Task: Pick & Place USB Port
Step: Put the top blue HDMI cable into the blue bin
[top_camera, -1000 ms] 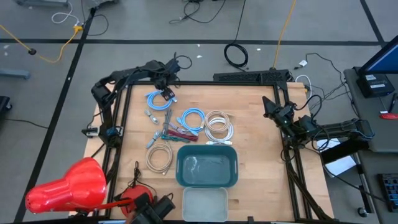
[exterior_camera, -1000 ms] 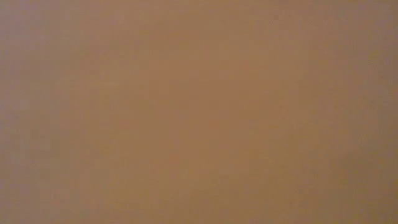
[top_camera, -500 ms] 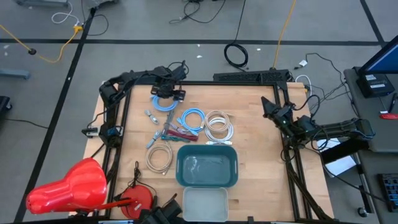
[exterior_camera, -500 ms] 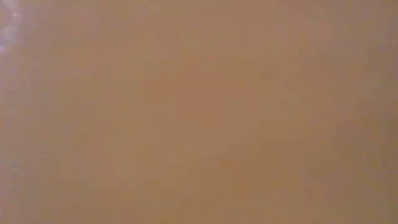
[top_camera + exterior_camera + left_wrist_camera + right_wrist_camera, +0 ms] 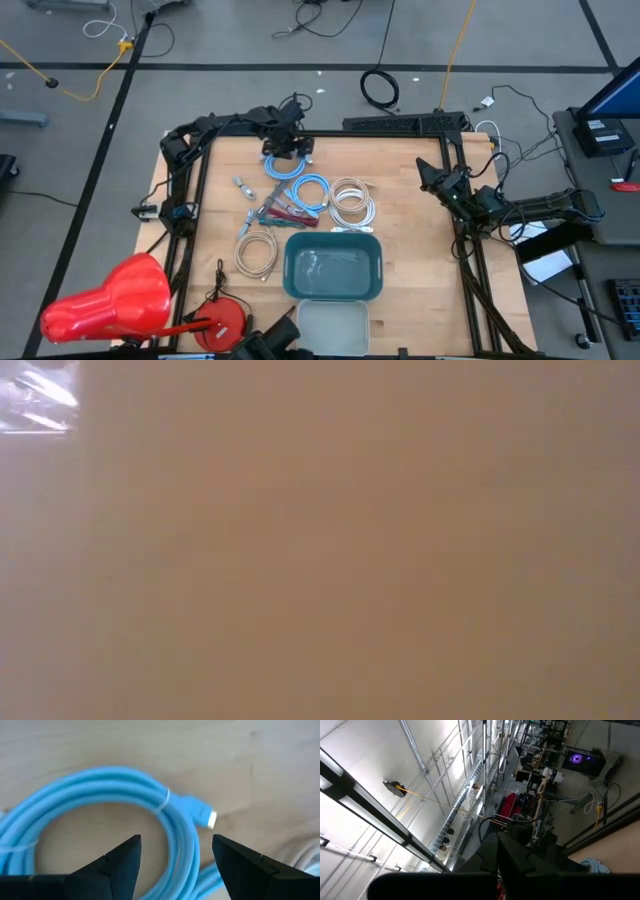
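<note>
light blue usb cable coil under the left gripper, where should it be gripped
Probably the bundled loop of the light blue USB cable coil near its white tie, from straight above. It lies flat on the table, and the open left gripper straddles that strand.

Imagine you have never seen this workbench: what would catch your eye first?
Probably the left gripper, jaws open, poised over a coiled light-blue cable at the table's far side. Next, the teal bin near the front edge, and the big red lamp at the table's front-left corner.
</note>
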